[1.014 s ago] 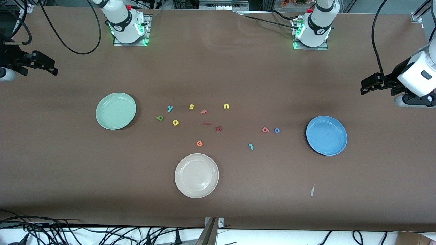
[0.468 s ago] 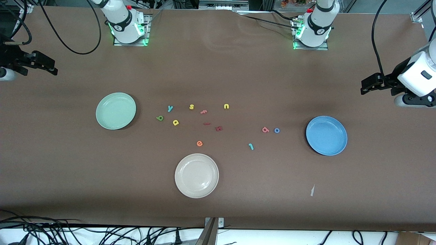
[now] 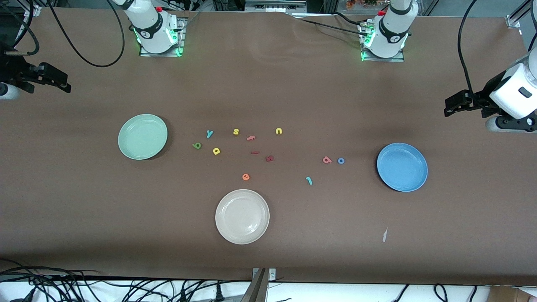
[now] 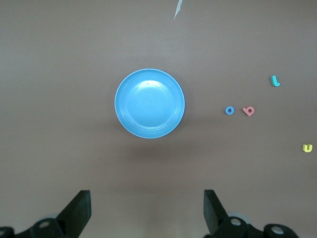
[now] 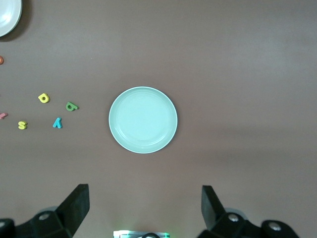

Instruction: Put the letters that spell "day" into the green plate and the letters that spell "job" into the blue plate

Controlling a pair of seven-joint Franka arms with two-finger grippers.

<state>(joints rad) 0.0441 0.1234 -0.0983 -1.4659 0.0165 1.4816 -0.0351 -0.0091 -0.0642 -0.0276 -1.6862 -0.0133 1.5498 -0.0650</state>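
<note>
A long table covered in matte brown sheeting [image 3: 268,260] fills nearly everything. Tangled black cables [image 3: 63,285] lie along its near edge, over what may be a pale floor.

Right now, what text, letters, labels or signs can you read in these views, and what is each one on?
No printed words, brands or numbers are readable; only loose foam letters lie on the table.
"y": teal letter
"s": yellow letter
"u": yellow letter, lying turned
"e": orange letter
"o": blue ring
The green, yellow, salmon, pink, teal hooked and dark red letters lie turned, so I cannot read them surely.
The plates carry no markings.
</note>
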